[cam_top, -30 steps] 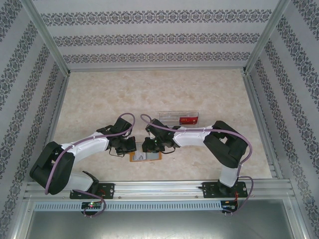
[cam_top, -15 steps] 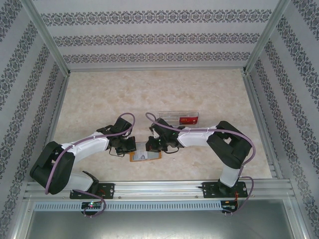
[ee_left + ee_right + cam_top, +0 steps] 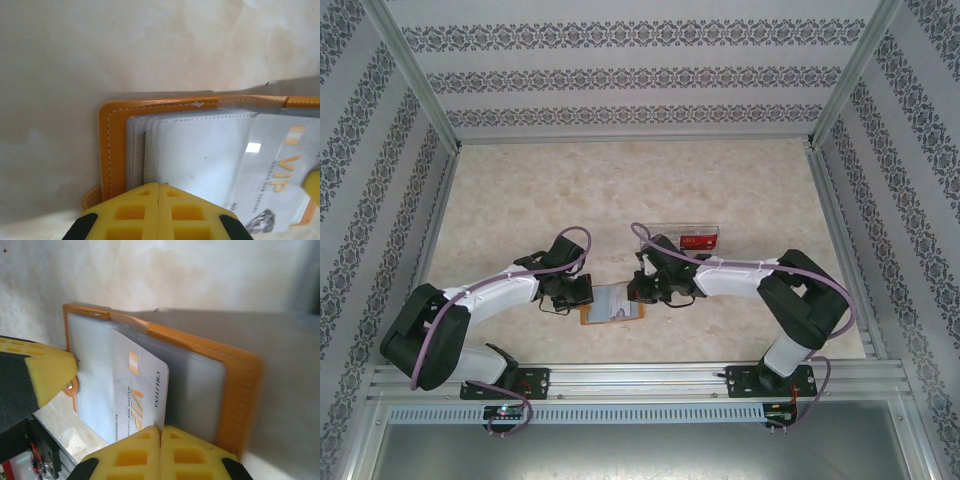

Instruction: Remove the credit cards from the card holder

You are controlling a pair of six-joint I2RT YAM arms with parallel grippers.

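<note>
Your right gripper (image 3: 160, 431) is pinched shut. The card (image 3: 137, 390) runs edge-first into the seam between its pads, so I judge that you hold the card by that one edge. The card is pale with gold VIP lettering. It lies straight ahead of the claw, part way out of its sleeve and slanting across the open holder (image 3: 235, 390). The rest of it is tucked under clear plastic.

The holder lies flat and open under the card, its orange border just ahead of the claw's tips. Across the holder from the claw, your left gripper (image 3: 158, 187) is closed too, with its tips set down on the clear sleeves near the opposite edge. That looks like a pin, there so the holder stays put while the card slides out.

Behind the claw, further from the arm bases, the tray (image 3: 665, 232) sits on the table (image 3: 520, 200) with a red card (image 3: 700, 240) in it.

The extraction looks under way but not finished. Draw the claw away from the left gripper, keeping the card in the plane of its sleeve. The bite on the card is shallow, so it may slip, and the holder may drag along if the pin lifts.
</note>
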